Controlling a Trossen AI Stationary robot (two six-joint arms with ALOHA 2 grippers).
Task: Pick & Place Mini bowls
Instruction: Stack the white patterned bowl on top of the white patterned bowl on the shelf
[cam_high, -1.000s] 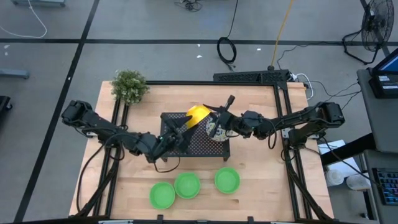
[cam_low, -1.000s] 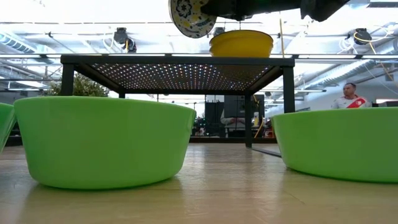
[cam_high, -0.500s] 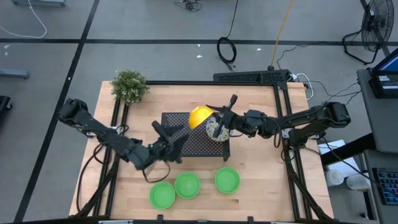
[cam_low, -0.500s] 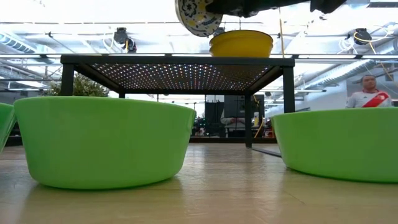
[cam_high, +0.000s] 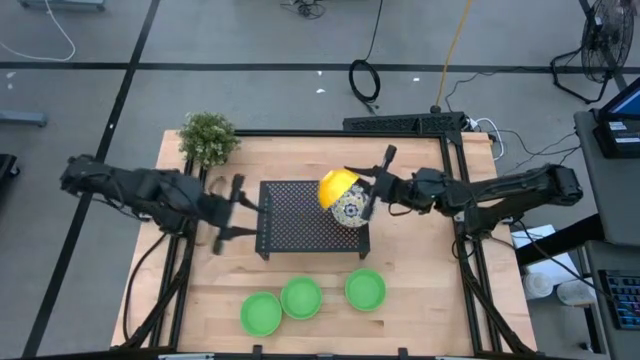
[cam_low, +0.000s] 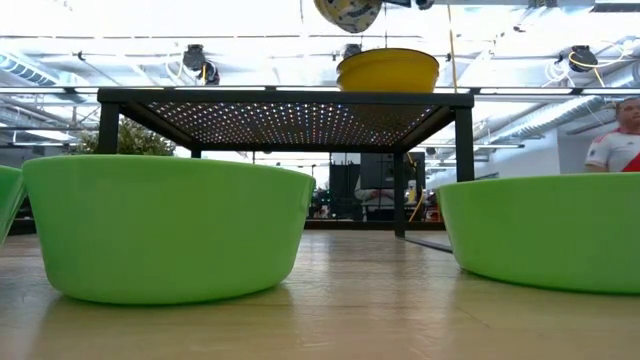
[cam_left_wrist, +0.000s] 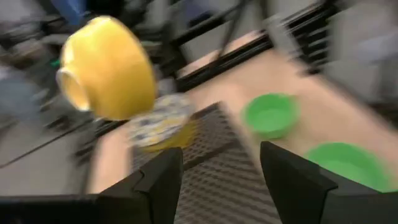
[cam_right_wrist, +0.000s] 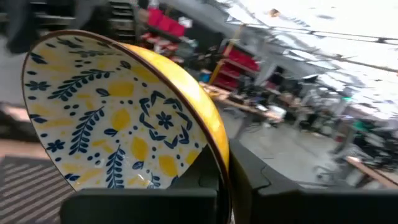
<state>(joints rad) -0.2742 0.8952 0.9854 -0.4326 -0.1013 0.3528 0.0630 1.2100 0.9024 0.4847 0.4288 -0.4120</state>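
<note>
Right end effector (cam_high: 372, 195) grasps a floral bowl (cam_high: 349, 208) (tilted) over the rack's (cam_high: 300, 222) 3 o'clock edge; left end effector (cam_high: 232, 212) released.

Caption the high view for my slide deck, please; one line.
Right gripper lifts a floral bowl above the black rack; open left gripper moves away to the left.

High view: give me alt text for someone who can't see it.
The right gripper holds a floral bowl tilted above the black rack, beside a yellow upright bowl. The left gripper hangs open off the rack's left edge. Three green bowls line the table's front.
</note>
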